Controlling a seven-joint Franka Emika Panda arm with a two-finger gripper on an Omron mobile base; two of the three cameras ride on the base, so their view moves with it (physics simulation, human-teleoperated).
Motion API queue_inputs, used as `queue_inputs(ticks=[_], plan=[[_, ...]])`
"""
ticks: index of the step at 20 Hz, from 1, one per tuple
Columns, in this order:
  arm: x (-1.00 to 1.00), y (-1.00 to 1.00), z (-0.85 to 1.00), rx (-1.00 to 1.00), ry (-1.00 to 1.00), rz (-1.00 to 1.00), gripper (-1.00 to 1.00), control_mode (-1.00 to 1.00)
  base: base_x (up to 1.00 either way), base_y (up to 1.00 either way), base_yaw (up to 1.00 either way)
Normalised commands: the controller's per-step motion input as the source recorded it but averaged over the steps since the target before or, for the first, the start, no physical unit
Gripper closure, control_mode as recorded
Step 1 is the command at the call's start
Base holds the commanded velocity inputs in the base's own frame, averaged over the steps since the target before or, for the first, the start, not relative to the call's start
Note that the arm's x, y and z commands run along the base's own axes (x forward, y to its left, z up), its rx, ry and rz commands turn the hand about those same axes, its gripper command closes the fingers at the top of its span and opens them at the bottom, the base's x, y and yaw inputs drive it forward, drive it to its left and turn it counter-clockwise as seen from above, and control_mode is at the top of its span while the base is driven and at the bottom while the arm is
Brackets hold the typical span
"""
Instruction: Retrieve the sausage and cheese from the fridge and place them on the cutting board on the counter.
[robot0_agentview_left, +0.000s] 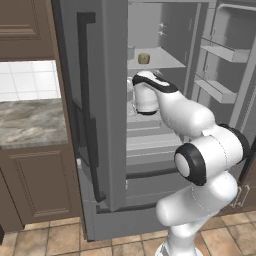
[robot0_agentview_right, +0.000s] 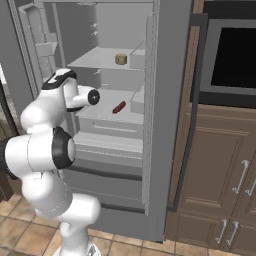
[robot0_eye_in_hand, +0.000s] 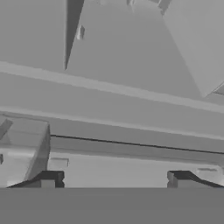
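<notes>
While the fridge (robot0_agentview_left: 107, 150) stands with its right door swung open, the white arm (robot0_agentview_left: 200, 160) reaches from the lower right of the left base view up into the middle of the frame, its hand end lying in front of the pale shelves. In the right base view the same arm climbs from the lower left, and its hand end sits left of centre, level with the middle shelf (robot0_agentview_right: 107, 114).

The cheese (robot0_agentview_right: 120, 59) rests on the upper shelf, in the upper middle of the right base view; in the left base view it shows just above the arm's wrist, near the top centre. The sausage (robot0_agentview_right: 119, 107) lies on the middle shelf, right of the hand end and clear of it.

At the bottom of the hand view the gripper (robot0_eye_in_hand: 114, 180) shows two dark fingertips (robot0_eye_in_hand: 49, 179) set well apart, with nothing between them; beyond them run grey shelf edges, though which shelf these belong to is hard to say.

At the left edge of the left base view a slab of marbled counter (robot0_agentview_left: 30, 122) sits over brown cabinets. At the upper right of the right base view is a dark oven window (robot0_agentview_right: 232, 55), with brown cabinet doors (robot0_agentview_right: 220, 175) below it.
</notes>
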Motion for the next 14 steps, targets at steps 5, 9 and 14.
queue_inputs(ticks=[5,9,14], plan=[[-0.93,1.00,-0.07,-0.33,-0.37,0.28,-1.00,-1.00,0.00,0.00,0.00],[-0.59,1.00,0.00,-0.29,-0.34,0.30,-1.00,-1.00,0.00,0.00,0.00],[0.01,0.81,0.10,-0.05,-0.25,0.12,-1.00,-1.00,0.00,0.00,0.00]])
